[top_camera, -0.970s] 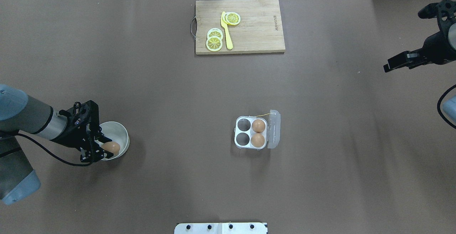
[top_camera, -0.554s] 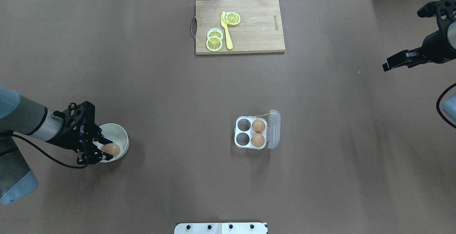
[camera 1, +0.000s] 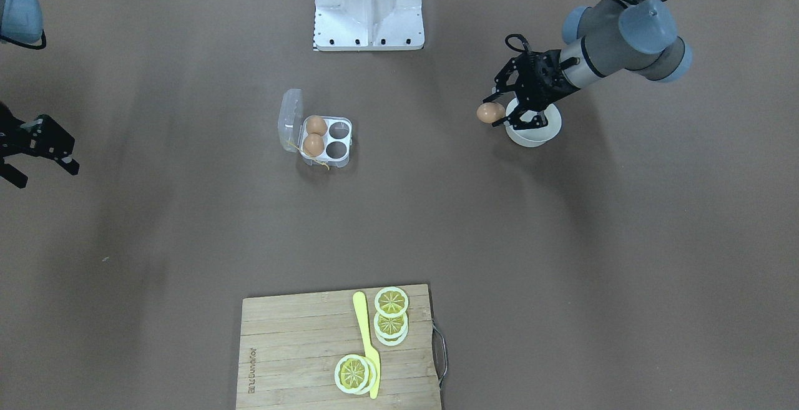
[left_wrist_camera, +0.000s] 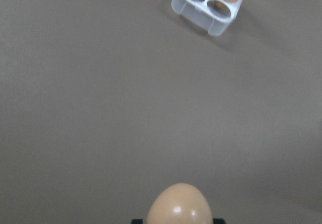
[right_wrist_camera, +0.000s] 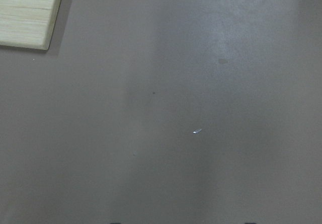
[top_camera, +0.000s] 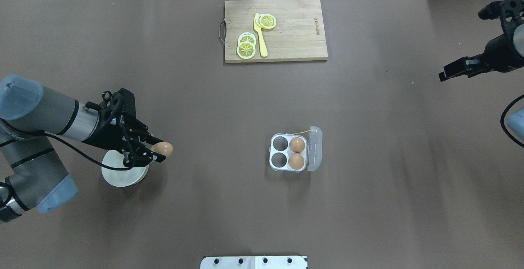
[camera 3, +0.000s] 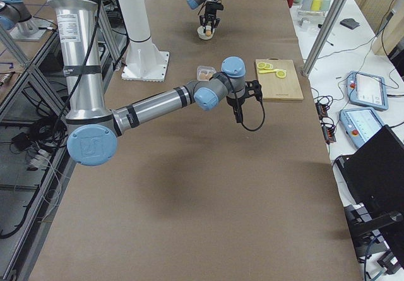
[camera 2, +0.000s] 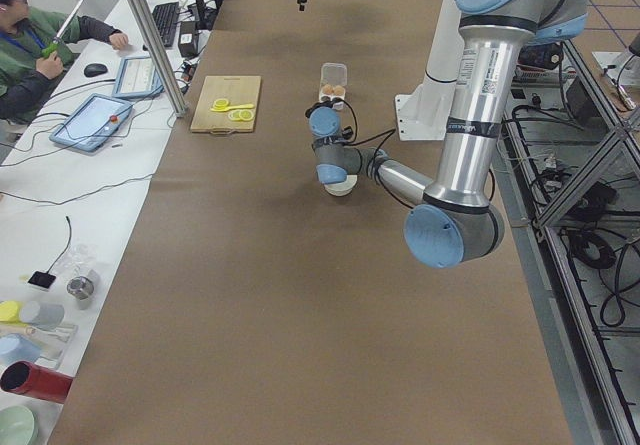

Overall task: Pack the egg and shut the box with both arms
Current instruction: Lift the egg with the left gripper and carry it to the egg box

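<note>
1. My left gripper (top_camera: pixel 158 150) is clamped on the egg (camera 1: pixel 490 112), well apart from the box (top_camera: pixel 272 152).
2. The box's two empty cups lie on the side facing it.
3. My right gripper (camera 1: pixel 34 157), spread and empty, is farther off.

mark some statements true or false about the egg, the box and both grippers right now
1. The left gripper is shut on an egg. True.
2. That egg sits in the bowl. False: it is held outside the bowl's rim, on the side toward the box.
3. The box's lid is closed. False: it stands open.
4. Two cups hold eggs and two cups are empty. True.
5. The right gripper touches the box. False: it is open and far off to the side.
</note>
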Motion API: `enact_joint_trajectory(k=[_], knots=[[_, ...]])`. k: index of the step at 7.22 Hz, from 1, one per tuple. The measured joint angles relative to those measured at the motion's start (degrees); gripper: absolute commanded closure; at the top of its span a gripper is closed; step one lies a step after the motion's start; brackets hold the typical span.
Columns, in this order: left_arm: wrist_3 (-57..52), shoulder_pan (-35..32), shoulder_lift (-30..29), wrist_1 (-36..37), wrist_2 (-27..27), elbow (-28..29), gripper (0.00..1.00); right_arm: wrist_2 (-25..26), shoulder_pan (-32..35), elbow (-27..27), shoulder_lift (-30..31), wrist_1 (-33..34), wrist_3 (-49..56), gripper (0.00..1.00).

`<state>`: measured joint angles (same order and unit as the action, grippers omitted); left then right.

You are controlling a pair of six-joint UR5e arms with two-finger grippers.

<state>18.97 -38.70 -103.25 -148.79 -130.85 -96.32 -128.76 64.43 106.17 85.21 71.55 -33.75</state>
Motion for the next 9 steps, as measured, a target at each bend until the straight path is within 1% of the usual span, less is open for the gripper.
enact_joint_trajectory(k=[1, 2, 4, 5, 7, 9], knots=[[2.51, 0.12, -3.23, -0.78, 1.78, 1.17, 1.0, 0.0, 0.0, 0.0, -0.07, 0.0, 0.0, 0.14], [4.96, 0.35, -6.24, -3.35, 3.47, 3.43, 1.0, -0.02, 0.0, 0.0, -0.1, 0.0, 0.0, 0.14], [12.09, 2.74, -11.6, -14.69, 8.12, 10.61, 1.0, -0.08, 0.0, 0.01, -0.15, -0.06, 0.0, 0.13], [14.66, 5.88, -13.69, -18.99, 13.07, 12.86, 1.0, -0.08, 0.0, 0.05, -0.19, -0.08, 0.0, 0.12], [16.02, 12.71, -16.17, -22.26, 22.63, 13.98, 1.0, -0.09, 0.0, 0.08, -0.22, -0.06, 0.0, 0.12], [16.17, 17.39, -17.58, -22.75, 28.66, 14.28, 1.0, -0.03, 0.0, 0.08, -0.22, -0.09, 0.0, 0.12]])
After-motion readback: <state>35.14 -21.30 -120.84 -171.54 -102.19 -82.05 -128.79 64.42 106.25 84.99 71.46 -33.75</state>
